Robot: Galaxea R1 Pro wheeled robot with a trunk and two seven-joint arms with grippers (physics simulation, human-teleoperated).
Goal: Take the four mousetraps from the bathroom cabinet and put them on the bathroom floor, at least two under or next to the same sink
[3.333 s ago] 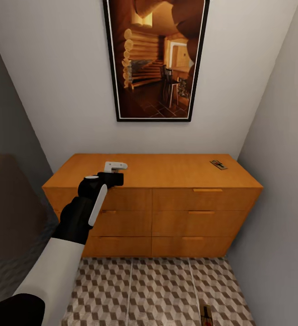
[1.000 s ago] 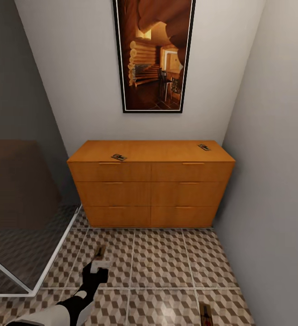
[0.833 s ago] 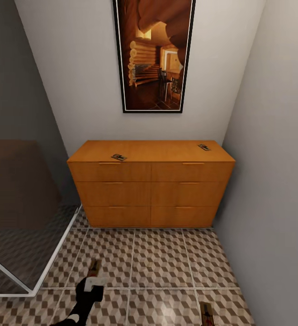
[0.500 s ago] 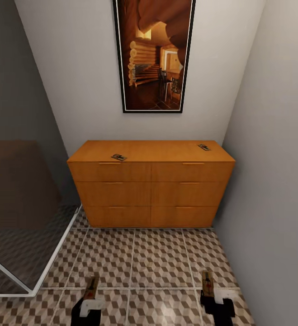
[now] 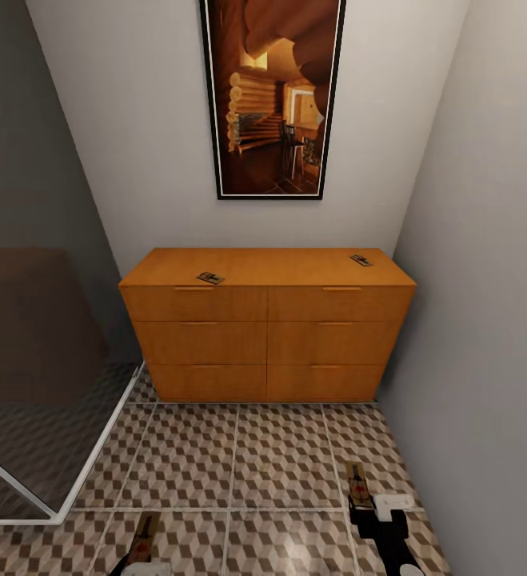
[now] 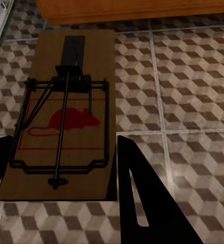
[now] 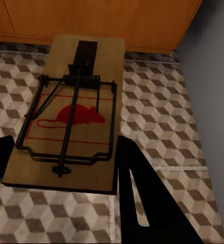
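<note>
Two mousetraps lie on the orange-brown cabinet's [image 5: 267, 336] flat top: one mousetrap [image 5: 210, 278] near its front left, another mousetrap [image 5: 361, 260] at its back right. My left gripper [image 5: 141, 562] sits at the head view's bottom edge, shut on a third mousetrap [image 5: 144, 538] [image 6: 66, 117], whose tan board with a red mouse print lies between the dark fingers [image 6: 142, 198]. My right gripper [image 5: 373, 512] is low on the right near the wall, shut on a fourth mousetrap [image 5: 357, 483] [image 7: 74, 114]. Both are held over the cube-patterned bathroom floor [image 5: 279, 456]. No sink is in view.
A tall framed picture [image 5: 273, 96] hangs above the cabinet. A grey wall [image 5: 487, 320] closes the right side. A glass panel with a white frame [image 5: 47, 448] stands at the left over the floor. Open tiles lie between the cabinet and me.
The view has pulled back from the cabinet since 3.3 s ago. In the last second my left gripper sank toward the picture's bottom edge with its mousetrap, and my right gripper rose with its mousetrap.
</note>
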